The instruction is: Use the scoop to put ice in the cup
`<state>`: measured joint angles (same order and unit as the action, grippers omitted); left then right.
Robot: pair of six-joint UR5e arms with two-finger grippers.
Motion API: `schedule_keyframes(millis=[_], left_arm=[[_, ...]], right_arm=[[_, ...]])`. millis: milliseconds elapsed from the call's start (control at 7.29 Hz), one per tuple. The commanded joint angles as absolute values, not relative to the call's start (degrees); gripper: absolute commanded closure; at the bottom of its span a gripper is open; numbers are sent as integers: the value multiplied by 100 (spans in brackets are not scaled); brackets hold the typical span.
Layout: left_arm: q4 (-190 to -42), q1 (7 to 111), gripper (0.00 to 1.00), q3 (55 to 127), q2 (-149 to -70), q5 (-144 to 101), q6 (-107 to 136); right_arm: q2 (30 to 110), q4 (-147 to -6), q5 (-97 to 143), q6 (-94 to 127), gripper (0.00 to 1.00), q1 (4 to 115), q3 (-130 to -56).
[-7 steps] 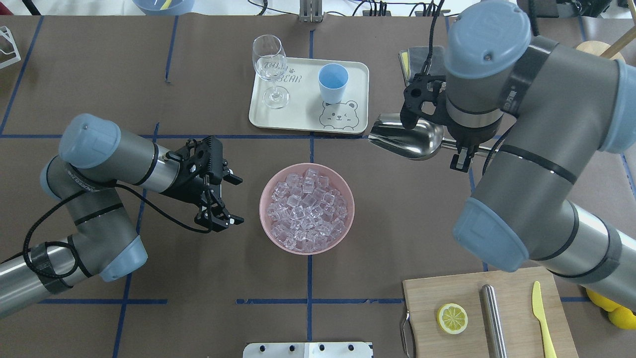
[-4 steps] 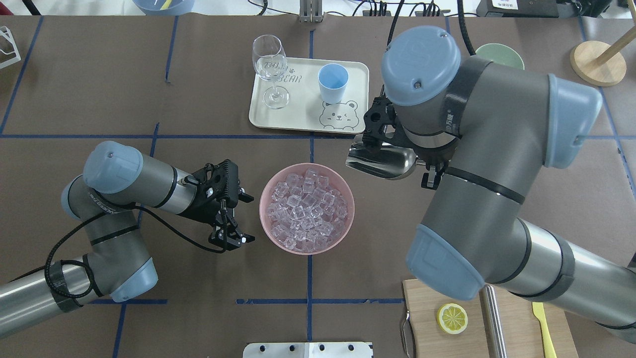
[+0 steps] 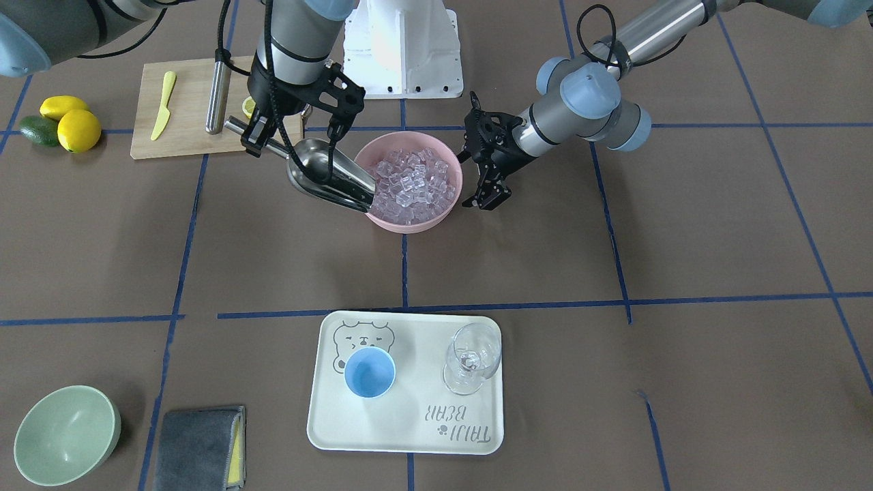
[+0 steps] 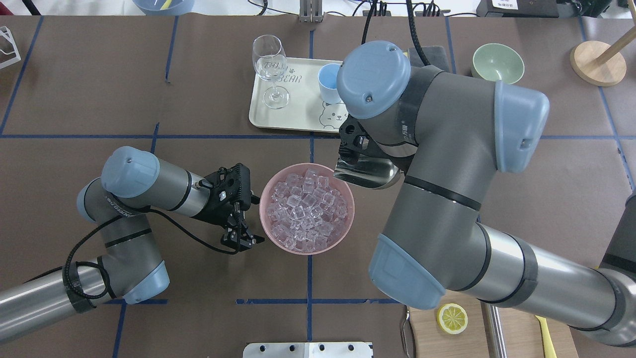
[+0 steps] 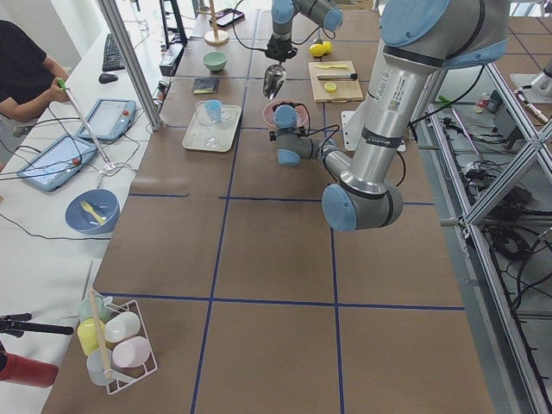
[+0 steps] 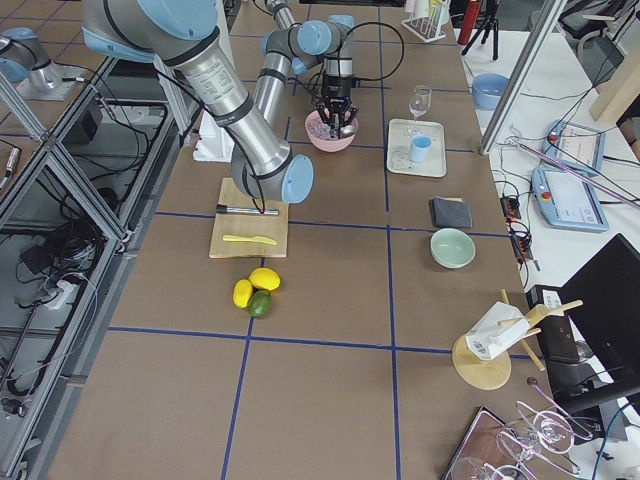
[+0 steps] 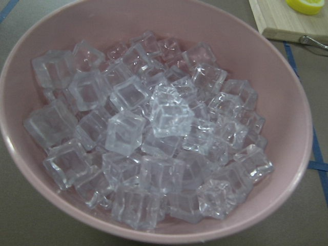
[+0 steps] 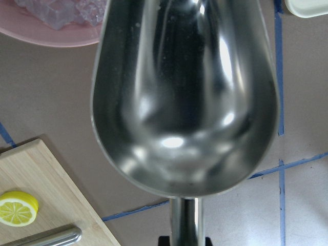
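Observation:
The ice [image 4: 307,208] is a heap of clear cubes in a pink bowl [image 4: 348,219] at the table's middle; it fills the left wrist view [image 7: 154,133]. My right gripper [image 3: 258,138] is shut on the handle of the steel scoop [image 3: 327,179]. The scoop tilts down with its lip at the bowl's rim. Its trough is empty in the right wrist view [image 8: 184,97]. My left gripper [image 4: 256,220] is open and empty beside the bowl's other side. The light-blue cup [image 3: 369,373] stands empty on a cream tray [image 3: 477,429]; overhead, my right arm partly hides the cup [image 4: 327,82].
A wine glass [image 3: 472,358] stands on the tray beside the cup. A green bowl [image 3: 65,433] and a grey cloth [image 3: 198,447] lie far from me. A cutting board [image 3: 184,136] with a yellow knife, a steel cylinder and a lemon slice sits near my right arm.
My right arm has swung the scoop from near the tray to the bowl's rim. My left gripper has moved closer to the bowl, still open.

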<state>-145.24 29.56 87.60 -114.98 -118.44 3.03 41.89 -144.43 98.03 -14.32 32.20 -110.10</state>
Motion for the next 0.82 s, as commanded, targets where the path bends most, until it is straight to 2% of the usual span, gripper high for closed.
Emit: schedule_keyframes(millis=[0,549,686], left_arm=[[-14607,2936,0,8754,-11531,-11707,325],[-14782,2918,0,8780,-11531,-11733,334],[-14861,2918,0,8780,-11531,-11742,343]], right_arm=[[3956,-14545,9782,-1450,100,3103,-10724],[3570,-15194,9311,-1468,100,2778,-10434],[3699,-15257,9125,-1468,100,2638,-10450]])
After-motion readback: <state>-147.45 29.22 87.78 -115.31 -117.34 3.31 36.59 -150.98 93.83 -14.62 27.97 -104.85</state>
